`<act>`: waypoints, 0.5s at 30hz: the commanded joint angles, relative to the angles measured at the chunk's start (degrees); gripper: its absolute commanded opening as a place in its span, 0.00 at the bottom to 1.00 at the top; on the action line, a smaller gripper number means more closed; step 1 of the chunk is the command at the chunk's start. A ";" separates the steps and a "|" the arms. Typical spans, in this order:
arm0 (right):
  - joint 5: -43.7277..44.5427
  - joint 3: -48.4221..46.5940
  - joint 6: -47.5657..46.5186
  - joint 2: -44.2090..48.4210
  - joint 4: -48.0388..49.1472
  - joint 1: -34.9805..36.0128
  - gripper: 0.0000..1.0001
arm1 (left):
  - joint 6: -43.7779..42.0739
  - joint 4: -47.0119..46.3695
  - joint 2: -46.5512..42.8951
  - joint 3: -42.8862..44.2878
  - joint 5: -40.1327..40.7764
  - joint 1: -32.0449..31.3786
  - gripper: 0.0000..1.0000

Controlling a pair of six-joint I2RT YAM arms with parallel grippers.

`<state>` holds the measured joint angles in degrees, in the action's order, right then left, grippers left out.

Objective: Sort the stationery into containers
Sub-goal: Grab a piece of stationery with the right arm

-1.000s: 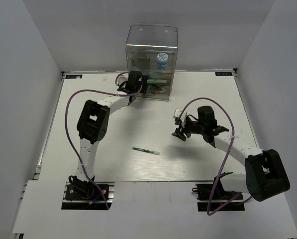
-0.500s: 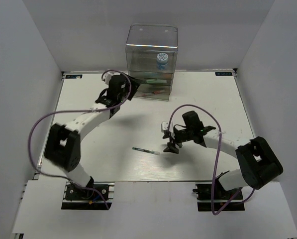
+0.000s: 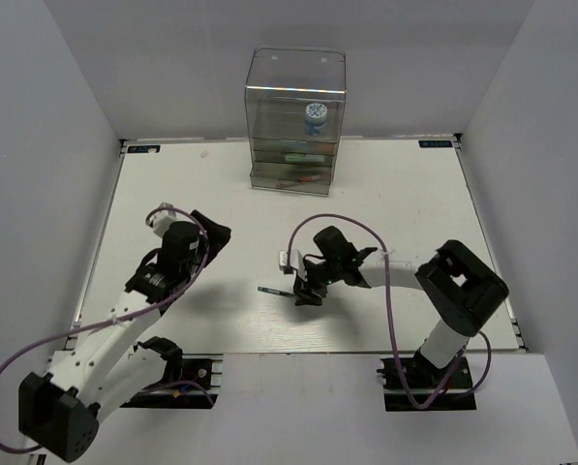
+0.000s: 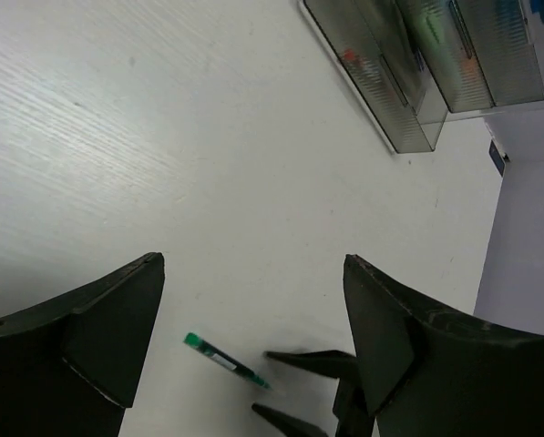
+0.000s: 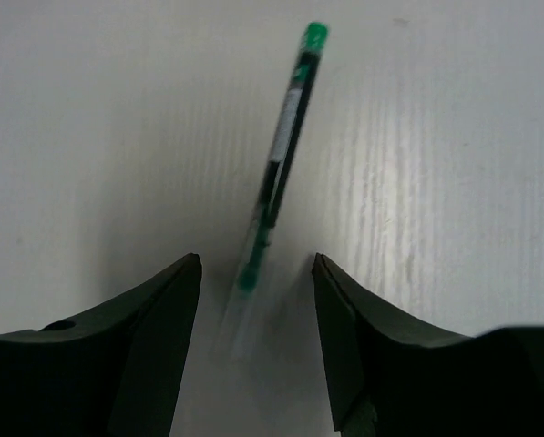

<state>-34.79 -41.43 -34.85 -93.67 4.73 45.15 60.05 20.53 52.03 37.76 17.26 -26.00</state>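
Note:
A thin green pen (image 3: 272, 291) lies flat on the white table, near the front middle. My right gripper (image 3: 299, 291) is low over the pen's right end, open. In the right wrist view the pen (image 5: 282, 150) runs away from me and its near tip lies between the two fingertips (image 5: 255, 264) without touching them. My left gripper (image 3: 207, 238) hangs open and empty to the left of the pen; in its wrist view (image 4: 253, 266) the pen (image 4: 224, 361) shows below. The clear organiser (image 3: 269, 97) stands at the back, with a blue-and-white tub (image 3: 317, 114) in its upper compartment.
The organiser's drawers (image 3: 294, 167) hold a green item and a red item, also seen in the left wrist view (image 4: 408, 64). White walls close in the table on the left, right and back. The right arm's purple cable (image 3: 351, 225) loops over the table.
The left arm has pulled back from the organiser to the near left and its jaws have opened wider. The right gripper has moved left and down onto the pen's right end.

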 commanded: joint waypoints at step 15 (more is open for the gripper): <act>18.17 -7.78 2.86 -6.00 2.39 1.88 0.00 | 2.88 6.89 -9.76 -6.12 4.89 -0.19 0.90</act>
<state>-22.24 -48.25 -31.64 -99.46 7.68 47.68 62.59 27.53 42.00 32.16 21.34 -26.00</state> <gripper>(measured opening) 0.052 0.903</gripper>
